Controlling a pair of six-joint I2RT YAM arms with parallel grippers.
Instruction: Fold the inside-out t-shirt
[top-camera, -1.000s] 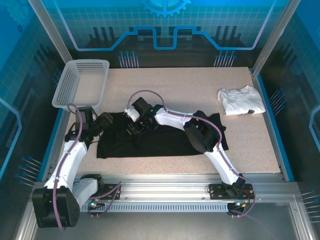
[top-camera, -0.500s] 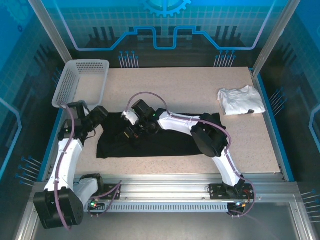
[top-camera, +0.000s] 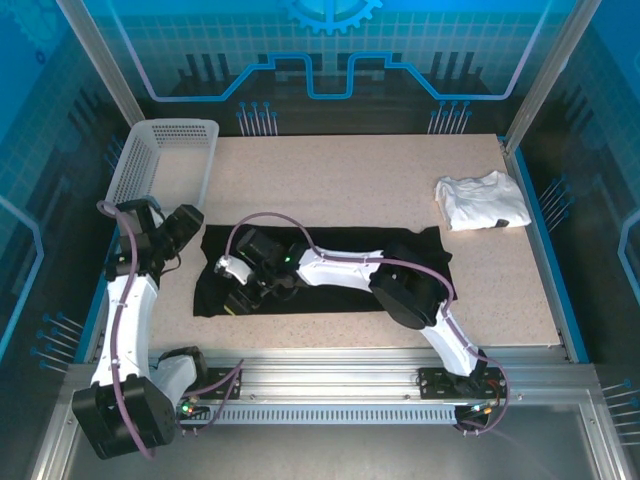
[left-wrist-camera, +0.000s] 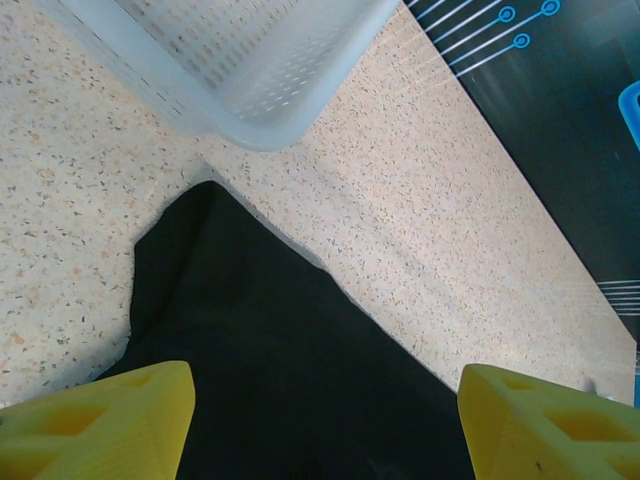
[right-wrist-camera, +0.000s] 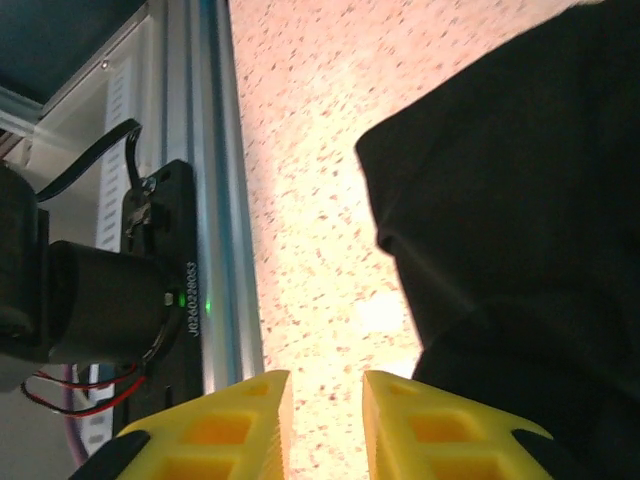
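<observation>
The inside-out t-shirt (top-camera: 330, 298) lies as a long black band across the middle of the table, with no print showing. My right arm stretches left over it. The right gripper (top-camera: 232, 290) is low at the shirt's near left end. In the right wrist view that gripper (right-wrist-camera: 325, 385) is open by a narrow gap, with bare table between the fingers and black cloth (right-wrist-camera: 520, 200) just to the right. My left gripper (top-camera: 190, 222) hovers at the shirt's far left corner. It stands wide open (left-wrist-camera: 326, 385) above the cloth (left-wrist-camera: 260, 330), holding nothing.
A white mesh basket (top-camera: 165, 165) stands at the back left, its corner (left-wrist-camera: 250, 70) close to the left gripper. A folded white garment (top-camera: 482, 200) lies at the back right. The aluminium front rail (right-wrist-camera: 215, 200) and a dark motor housing (right-wrist-camera: 90, 300) are near the right gripper.
The right gripper rose a little and moved forward and somewhat left, toward the front rail, to the shirt's near left end and its jaws parted slightly. The left gripper drew back to the left, off the cloth. The shirt's left part lies flatter.
</observation>
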